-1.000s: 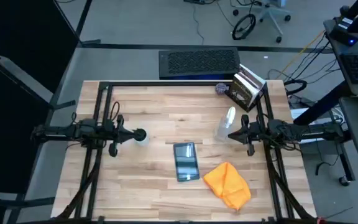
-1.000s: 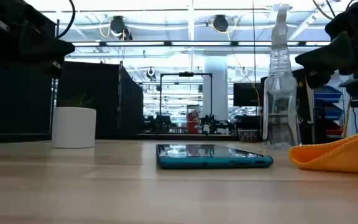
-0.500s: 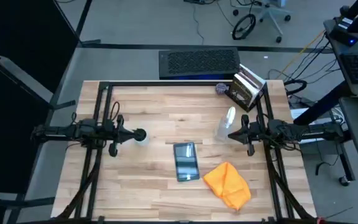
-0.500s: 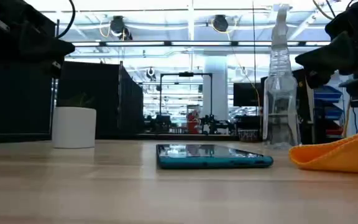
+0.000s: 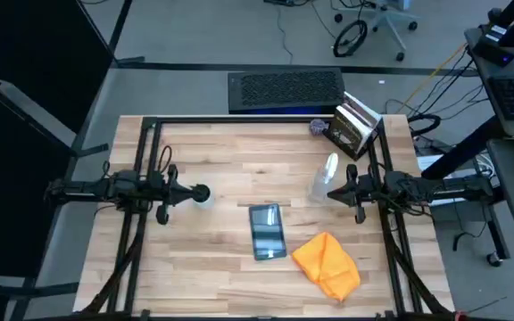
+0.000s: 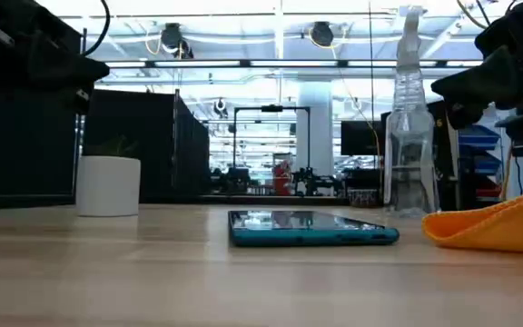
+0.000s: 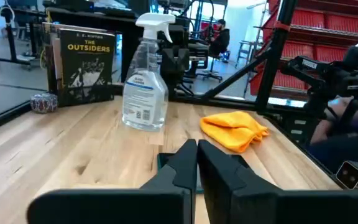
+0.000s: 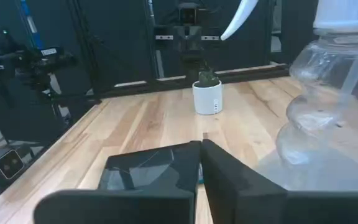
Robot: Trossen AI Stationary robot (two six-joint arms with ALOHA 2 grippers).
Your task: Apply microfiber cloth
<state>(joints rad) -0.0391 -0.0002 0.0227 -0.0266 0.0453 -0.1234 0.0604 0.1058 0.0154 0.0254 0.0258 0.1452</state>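
Note:
The orange microfiber cloth (image 5: 327, 264) lies crumpled on the table near the front right, also visible in the left wrist view (image 7: 235, 129) and the low view (image 6: 493, 225). A dark-screened tablet (image 5: 267, 231) lies flat just left of it. A clear spray bottle (image 5: 322, 178) stands behind them. My left gripper (image 5: 205, 193) hovers shut over the table's left half. My right gripper (image 5: 332, 193) hovers shut beside the bottle, above the table. Neither touches anything.
A small white pot with a plant (image 8: 207, 96) stands under my left gripper's end. A book (image 7: 79, 62) and a small purple object (image 5: 318, 127) sit at the back right. A black keyboard-like mat (image 5: 286, 89) lies beyond the far edge. Bare wood lies at the front left.

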